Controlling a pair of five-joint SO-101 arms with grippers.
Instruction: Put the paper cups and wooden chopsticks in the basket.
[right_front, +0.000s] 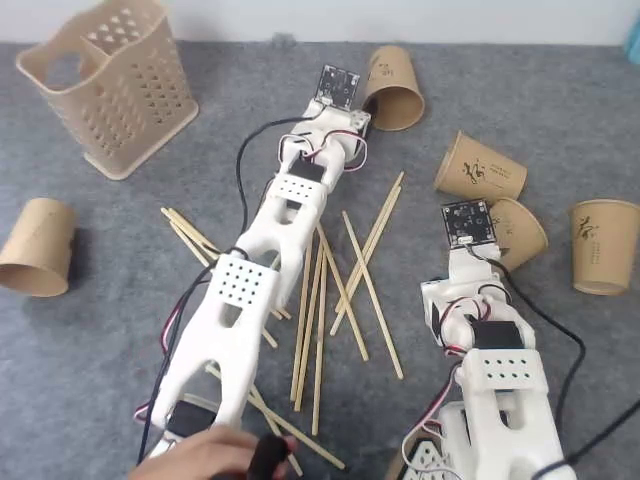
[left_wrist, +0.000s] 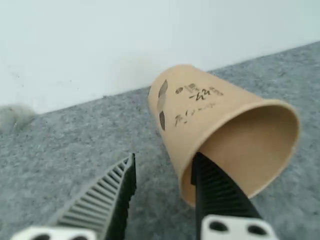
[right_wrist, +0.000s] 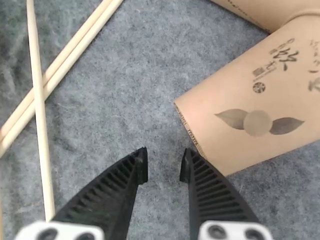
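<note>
A tan perforated basket (right_front: 110, 85) stands at the far left corner. Several paper cups lie about: one on its side at the back (right_front: 392, 88), one at the left (right_front: 38, 247), two on their sides at the right (right_front: 480, 168) (right_front: 520, 232), and one on its side at the far right (right_front: 603, 245). Wooden chopsticks (right_front: 345, 270) lie scattered mid-table. My left gripper (left_wrist: 165, 160) is open at the back cup (left_wrist: 225, 130), with one finger (left_wrist: 210, 185) at its rim. My right gripper (right_wrist: 164, 155) is open just beside a lying cup's (right_wrist: 255, 120) base, nothing between its fingers.
The left arm (right_front: 270, 240) stretches over the chopstick pile toward the back. The right arm (right_front: 490, 350) stands at the front right. A white wall (left_wrist: 150, 35) rises just behind the back cup. Bare grey mat lies between the basket and the left cup.
</note>
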